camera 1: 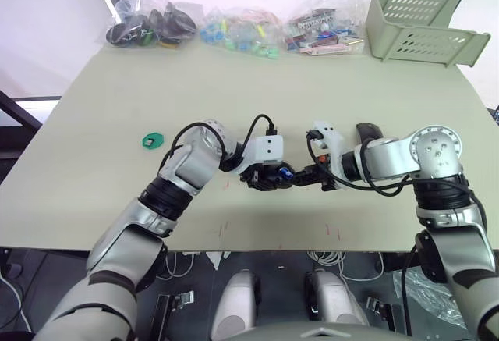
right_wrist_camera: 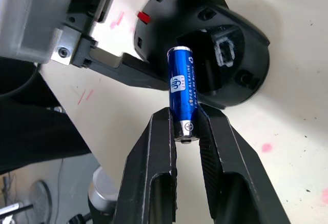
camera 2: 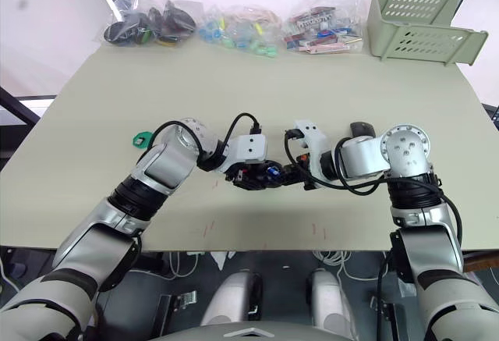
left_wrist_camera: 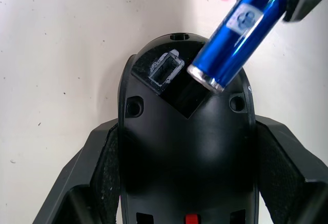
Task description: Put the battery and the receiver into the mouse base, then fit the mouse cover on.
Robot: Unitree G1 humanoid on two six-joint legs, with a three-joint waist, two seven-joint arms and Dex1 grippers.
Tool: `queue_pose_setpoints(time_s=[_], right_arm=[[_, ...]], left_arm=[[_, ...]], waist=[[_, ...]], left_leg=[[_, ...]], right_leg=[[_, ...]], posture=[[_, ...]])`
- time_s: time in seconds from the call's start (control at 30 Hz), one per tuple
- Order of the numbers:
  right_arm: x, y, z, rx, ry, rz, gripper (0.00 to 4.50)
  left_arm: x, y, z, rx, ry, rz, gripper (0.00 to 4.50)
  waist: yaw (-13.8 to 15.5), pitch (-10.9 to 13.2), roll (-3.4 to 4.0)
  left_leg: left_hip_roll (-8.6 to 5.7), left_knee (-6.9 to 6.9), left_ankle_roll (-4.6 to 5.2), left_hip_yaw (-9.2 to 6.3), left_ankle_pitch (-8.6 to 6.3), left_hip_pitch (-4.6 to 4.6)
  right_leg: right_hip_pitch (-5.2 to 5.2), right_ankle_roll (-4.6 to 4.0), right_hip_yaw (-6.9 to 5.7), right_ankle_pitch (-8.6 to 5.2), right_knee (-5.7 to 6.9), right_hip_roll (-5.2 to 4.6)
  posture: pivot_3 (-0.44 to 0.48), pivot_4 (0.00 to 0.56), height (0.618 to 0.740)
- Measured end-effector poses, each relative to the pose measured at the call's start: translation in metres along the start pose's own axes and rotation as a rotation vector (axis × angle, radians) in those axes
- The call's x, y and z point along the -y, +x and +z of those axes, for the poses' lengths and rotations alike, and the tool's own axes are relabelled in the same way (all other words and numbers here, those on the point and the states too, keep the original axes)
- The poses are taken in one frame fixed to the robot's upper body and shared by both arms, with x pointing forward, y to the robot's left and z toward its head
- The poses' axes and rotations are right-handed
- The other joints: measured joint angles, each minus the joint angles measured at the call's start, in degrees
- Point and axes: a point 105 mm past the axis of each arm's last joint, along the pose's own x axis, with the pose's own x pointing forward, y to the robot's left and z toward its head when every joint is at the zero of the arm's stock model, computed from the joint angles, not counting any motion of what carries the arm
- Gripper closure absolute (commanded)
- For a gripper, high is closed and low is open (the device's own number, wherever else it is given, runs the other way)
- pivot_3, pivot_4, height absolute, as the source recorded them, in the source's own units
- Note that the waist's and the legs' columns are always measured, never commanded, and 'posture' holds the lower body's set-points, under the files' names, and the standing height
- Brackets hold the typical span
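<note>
You've got the mouse base [camera 1: 265,175] left of the battery [camera 1: 287,174] near the table's [camera 1: 327,91] front edge, mouse cover [camera 1: 369,131] behind right.

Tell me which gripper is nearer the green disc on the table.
Left. The left gripper, holding the mouse base, sits closer to the green disc; the right gripper, holding the battery, is beyond it.
</note>
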Motion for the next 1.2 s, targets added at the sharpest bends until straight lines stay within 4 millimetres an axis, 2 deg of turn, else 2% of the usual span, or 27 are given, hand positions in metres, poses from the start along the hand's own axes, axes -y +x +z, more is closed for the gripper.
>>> queue_pose_setpoints(time_s=[0.2, 0.37, 0.53, 1.2], right_arm=[[0.004, 0.004, -0.003, -0.051, -0.002, -0.03, 4.38], [0.002, 0.005, 0.001, -0.093, -0.051, -0.058, 4.38], [0.004, 0.008, 0.008, -0.137, -0.026, -0.055, 4.38], [0.001, 0.021, 0.023, -0.172, 0.003, -0.049, 4.38]], left_arm=[[0.0, 0.001, 0.001, 0.003, 0.011, 0.0, 1.59], [-0.001, 0.002, 0.0, 0.001, 0.008, 0.0, 1.59], [-0.001, 0.003, 0.002, 0.007, 0.013, -0.002, 1.59], [-0.002, 0.002, 0.0, -0.003, -0.009, 0.006, 1.59]], waist=[[-0.01, 0.0, 0.0], [-0.03, 0.0, 0.01], [0.06, -0.01, 0.01], [-0.75, -0.15, 0.19]], left_leg=[[0.01, -0.02, 0.0, -0.01, 0.0, -0.03], [0.02, -0.02, 0.0, -0.01, 0.0, -0.01], [0.02, -0.02, 0.0, -0.02, 0.0, -0.03], [0.09, -0.02, 0.01, -0.06, 0.0, 0.12]], right_leg=[[-0.01, -0.02, 0.0, 0.02, -0.05, 0.0], [0.0, 0.05, -0.01, -0.03, -0.05, 0.0], [0.0, -0.02, -0.01, 0.01, -0.08, -0.01], [0.07, 0.15, -0.03, -0.09, 0.0, 0.12]], posture=[[0.0, 0.15, 0.74], [0.0, 0.15, 0.74], [0.0, 0.15, 0.74], [0.0, 0.15, 0.74]])
